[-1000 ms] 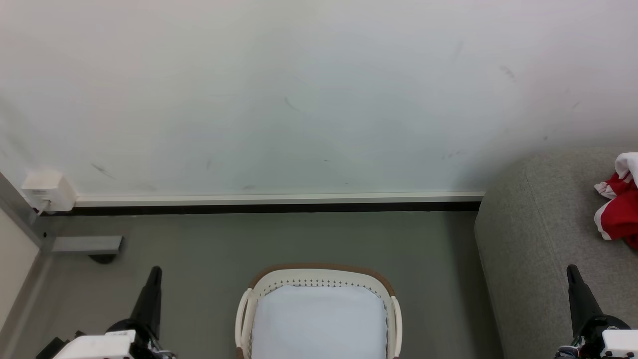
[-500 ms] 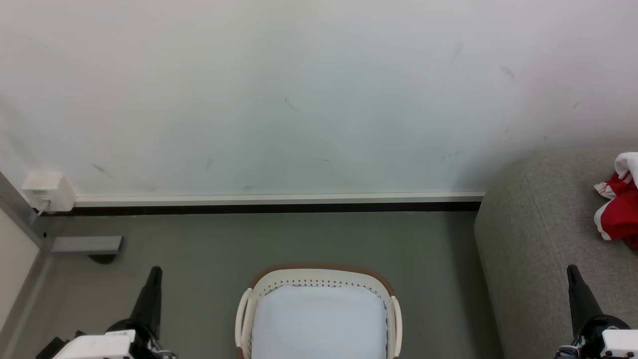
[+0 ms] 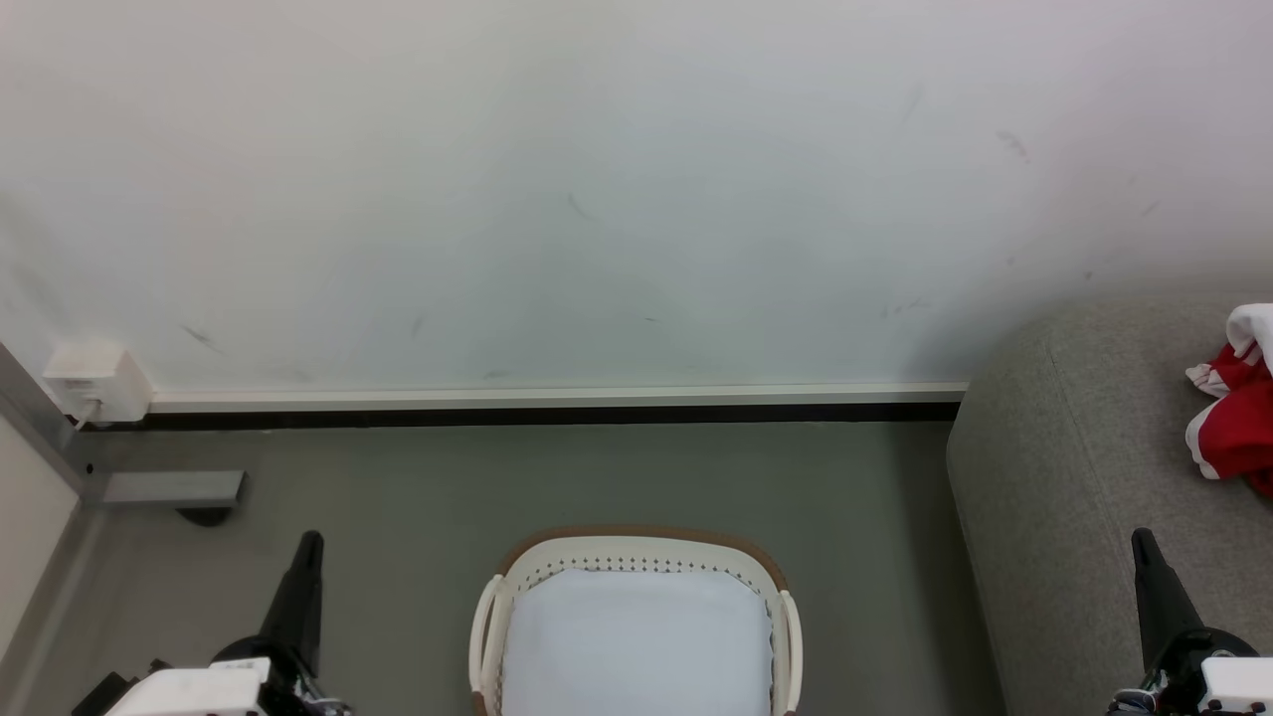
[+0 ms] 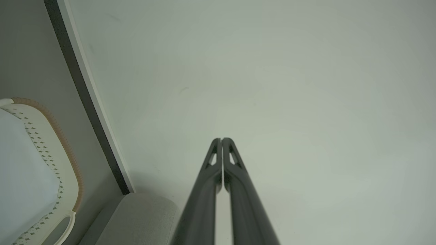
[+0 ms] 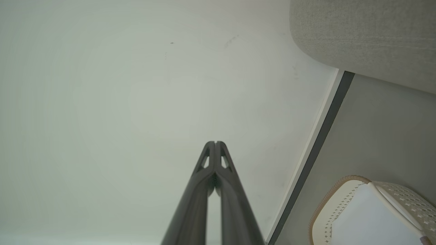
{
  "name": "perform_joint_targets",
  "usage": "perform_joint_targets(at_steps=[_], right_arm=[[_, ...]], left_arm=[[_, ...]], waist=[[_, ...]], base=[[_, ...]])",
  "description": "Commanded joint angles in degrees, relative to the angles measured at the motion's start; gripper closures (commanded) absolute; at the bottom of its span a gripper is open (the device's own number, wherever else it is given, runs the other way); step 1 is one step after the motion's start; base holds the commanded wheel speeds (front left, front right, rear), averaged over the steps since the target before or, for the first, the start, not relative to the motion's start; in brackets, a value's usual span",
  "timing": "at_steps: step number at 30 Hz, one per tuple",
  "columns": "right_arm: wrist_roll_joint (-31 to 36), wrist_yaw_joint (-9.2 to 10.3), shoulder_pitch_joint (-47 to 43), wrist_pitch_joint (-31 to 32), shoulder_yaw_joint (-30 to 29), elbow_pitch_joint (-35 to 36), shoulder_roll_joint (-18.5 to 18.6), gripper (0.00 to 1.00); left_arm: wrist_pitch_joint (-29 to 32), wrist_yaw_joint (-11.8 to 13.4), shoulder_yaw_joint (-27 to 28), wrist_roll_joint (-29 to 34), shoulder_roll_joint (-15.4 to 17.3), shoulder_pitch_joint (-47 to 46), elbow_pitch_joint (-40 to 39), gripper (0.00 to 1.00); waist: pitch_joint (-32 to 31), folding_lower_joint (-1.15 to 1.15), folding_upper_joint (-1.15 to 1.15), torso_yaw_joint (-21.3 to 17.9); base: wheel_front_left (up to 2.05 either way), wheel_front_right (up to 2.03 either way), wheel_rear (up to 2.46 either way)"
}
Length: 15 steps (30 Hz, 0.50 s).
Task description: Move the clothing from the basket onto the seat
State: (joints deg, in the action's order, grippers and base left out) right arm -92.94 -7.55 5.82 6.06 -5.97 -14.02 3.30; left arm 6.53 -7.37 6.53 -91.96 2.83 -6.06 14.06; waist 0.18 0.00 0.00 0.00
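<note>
Head view: the basket stands on the floor at bottom centre, its brown far rim turned toward the wall. Its pale lining lies smooth and exposed across the inside. The near part of the basket is cut off by the frame edge.

The clothing, red with white trim, lies bunched on the seat at the right edge, partly cut off by the frame and well apart from the basket. The seat stands to the right of the basket, with its rounded end near the skirting.

The left tool shows at lower left, pointing up the view, over the floor to the left of the basket. The right tool shows at lower right, over the near part of the seat, short of the clothing.

Left wrist view: both fingers are pressed together from mid-length to the tips, with nothing between them. They point at the wall, with the basket rim at the left edge and a corner of the seat below.

Right wrist view: the fingers meet at the tips with nothing gripped. The seat shows at upper right and the basket at lower right.

A white box sits at the foot of the wall at far left, with a cable leaving it
</note>
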Motion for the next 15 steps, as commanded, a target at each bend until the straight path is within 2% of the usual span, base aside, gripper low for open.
perform_joint_targets(at_steps=[1, 15], right_arm=[[0.2, 0.12, 0.7, 0.3, -0.2, 0.2, 0.0, 1.0], [0.3, 0.12, 0.7, 0.4, -0.3, 0.1, -0.1, 1.0]], left_arm=[[0.3, -0.2, 0.2, -0.7, 0.1, -0.4, 0.0, 1.0], [0.3, -0.2, 0.2, -0.7, 0.1, -0.4, 0.0, 1.0]], waist=[[0.0, 0.0, 0.0, 0.0], [0.0, 0.0, 0.0, 0.0]], base=[[0.0, 0.0, 0.0], [0.0, 0.0, 0.0]])
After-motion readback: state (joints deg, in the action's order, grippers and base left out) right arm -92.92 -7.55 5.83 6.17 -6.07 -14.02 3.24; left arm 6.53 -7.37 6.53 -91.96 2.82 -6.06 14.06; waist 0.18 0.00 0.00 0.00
